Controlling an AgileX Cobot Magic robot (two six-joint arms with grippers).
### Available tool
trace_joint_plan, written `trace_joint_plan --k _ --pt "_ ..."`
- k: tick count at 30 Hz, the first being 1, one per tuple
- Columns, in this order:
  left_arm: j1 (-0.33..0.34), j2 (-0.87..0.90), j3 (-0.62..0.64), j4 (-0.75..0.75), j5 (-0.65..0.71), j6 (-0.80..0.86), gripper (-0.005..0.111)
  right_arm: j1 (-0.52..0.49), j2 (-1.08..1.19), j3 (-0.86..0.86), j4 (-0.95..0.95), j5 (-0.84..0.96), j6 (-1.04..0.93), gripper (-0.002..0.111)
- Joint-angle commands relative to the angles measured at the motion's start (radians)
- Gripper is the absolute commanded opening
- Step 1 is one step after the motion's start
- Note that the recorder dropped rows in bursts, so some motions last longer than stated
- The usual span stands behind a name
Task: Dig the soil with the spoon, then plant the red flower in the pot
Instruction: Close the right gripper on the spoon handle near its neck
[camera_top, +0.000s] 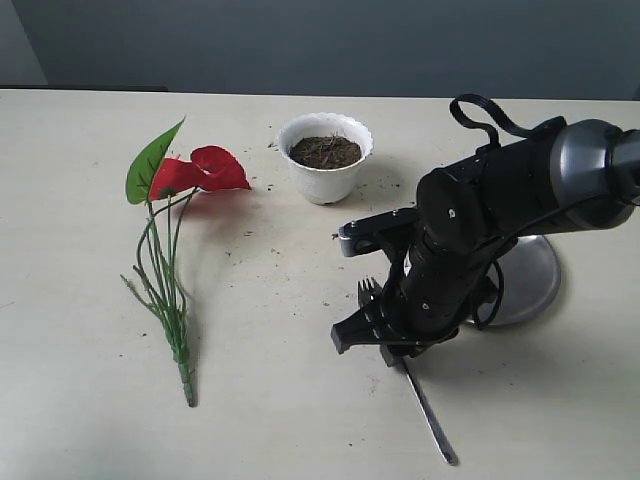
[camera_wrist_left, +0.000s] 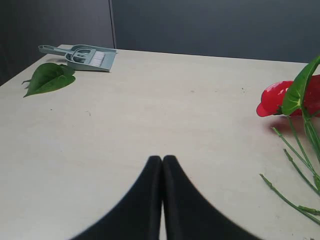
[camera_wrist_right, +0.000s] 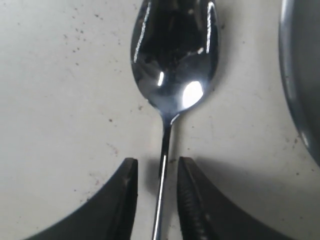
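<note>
A broad bare strip of the surface (camera_top: 280, 400) runs between the red flower (camera_top: 190, 175), lying toward the left edge, and the spoon (camera_top: 430, 415). The pot (camera_top: 325, 165) stands alone by the far edge, clear on every side. The steel plate (camera_top: 535, 285) crowds the right gripper (camera_wrist_right: 156, 165), whose spread jaws straddle the spoon's handle with slim gaps.

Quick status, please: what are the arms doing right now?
Right gripper open, astride spoon handle. Left gripper shut, empty. Red flower lying flat; nothing blocking pot.
</note>
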Motion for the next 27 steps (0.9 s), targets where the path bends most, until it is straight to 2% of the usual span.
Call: trace_joint_plan --k 1,27 --pt "-0.007 -0.004 0.005 -0.009 -0.007 0.000 0.000 -0.001 0.000 0.003 0.000 -0.007 -0.001 0.028" --pt "-0.007 -0.004 0.005 -0.009 -0.007 0.000 0.000 -0.001 0.048 0.003 0.000 -0.007 -0.001 0.028"
